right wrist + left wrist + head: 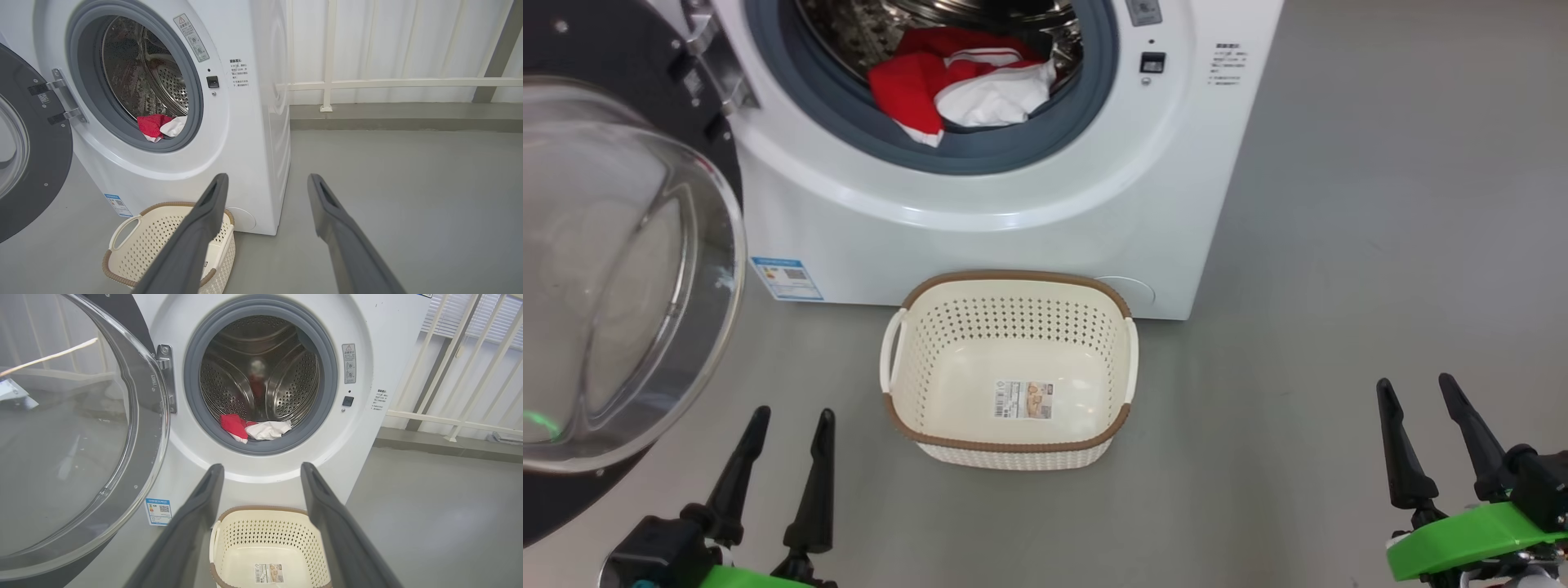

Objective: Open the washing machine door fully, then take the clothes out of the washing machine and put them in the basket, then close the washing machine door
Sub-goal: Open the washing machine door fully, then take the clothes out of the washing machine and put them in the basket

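The white washing machine (1013,212) stands ahead with its door (613,269) swung wide open to the left, glass bowl facing me. Red and white clothes (964,86) lie at the drum's front lip, also seen as clothes (255,428) and clothes (161,125). The cream basket (1010,282) sits empty on the floor in front of the machine. My left gripper (792,416) is open at the lower left, beside the door and short of the basket. My right gripper (1414,385) is open at the lower right, over bare floor.
Grey floor (1380,245) spreads to the right of the machine. A white railing (388,83) and a low kerb run behind it on the right. The open door (73,428) takes up the space at the left.
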Robot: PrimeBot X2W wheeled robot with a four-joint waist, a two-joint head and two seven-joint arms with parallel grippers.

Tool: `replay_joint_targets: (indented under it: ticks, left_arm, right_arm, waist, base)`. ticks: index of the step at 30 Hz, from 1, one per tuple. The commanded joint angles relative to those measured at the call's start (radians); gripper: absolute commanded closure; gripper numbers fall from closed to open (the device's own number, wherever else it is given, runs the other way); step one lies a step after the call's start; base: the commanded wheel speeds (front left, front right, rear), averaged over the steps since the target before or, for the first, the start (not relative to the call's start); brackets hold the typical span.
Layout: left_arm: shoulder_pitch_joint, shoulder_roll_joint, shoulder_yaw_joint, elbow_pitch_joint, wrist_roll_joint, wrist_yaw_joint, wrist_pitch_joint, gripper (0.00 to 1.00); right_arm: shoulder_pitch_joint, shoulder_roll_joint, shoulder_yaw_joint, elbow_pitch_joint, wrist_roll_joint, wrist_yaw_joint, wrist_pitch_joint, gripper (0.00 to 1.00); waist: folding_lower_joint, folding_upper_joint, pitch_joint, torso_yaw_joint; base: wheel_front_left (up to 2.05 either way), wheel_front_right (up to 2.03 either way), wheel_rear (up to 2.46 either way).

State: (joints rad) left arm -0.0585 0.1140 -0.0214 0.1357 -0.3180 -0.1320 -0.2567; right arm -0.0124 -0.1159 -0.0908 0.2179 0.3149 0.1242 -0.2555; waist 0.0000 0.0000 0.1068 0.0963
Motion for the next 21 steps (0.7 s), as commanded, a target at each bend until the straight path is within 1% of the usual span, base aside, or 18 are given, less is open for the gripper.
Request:
replay_joint_targets:
  ticks: [1, 5, 8, 11, 21]
  left_arm:
    - [-0.001, 0.02, 0.025, -0.03, -0.005, 0.001, -0.005, 0.0]
    - [0.005, 0.021, 0.013, -0.031, -0.009, 0.001, -0.005, 0.0]
    - [0.005, 0.027, -0.011, -0.029, -0.002, 0.001, -0.005, 0.0]
    - [0.001, 0.024, -0.014, -0.029, -0.006, 0.001, -0.005, 0.0]
    - [-0.013, 0.026, -0.02, -0.031, -0.025, 0.001, -0.005, 0.0]
  right_arm:
    - [0.007, -0.008, 0.011, -0.029, 0.0, 0.007, -0.006, 0.0]
    - [0.014, -0.009, -0.005, -0.033, 0.002, 0.007, -0.006, 0.0]
    - [0.023, -0.008, -0.021, -0.041, 0.001, 0.007, -0.006, 0.0]
    - [0.028, -0.005, -0.044, -0.05, 0.007, 0.007, -0.006, 0.0]
    - [0.026, 0.001, -0.053, -0.058, 0.002, 0.007, -0.006, 0.0]
  waist:
    - [0.0, 0.0, 0.0, -0.025]
    - [0.0, 0.0, -0.001, -0.053]
    - [0.0, 0.0, -0.001, -0.066]
    - [0.0, 0.0, 0.005, -0.076]
    - [0.0, 0.0, 0.016, -0.083]
  base:
    - [0.0, 0.0, 0.0]
    - [0.0, 0.0, 0.0]
    - [0.0, 0.0, 0.0]
    - [0.0, 0.0, 0.0]
    - [0.0, 0.0, 0.0]
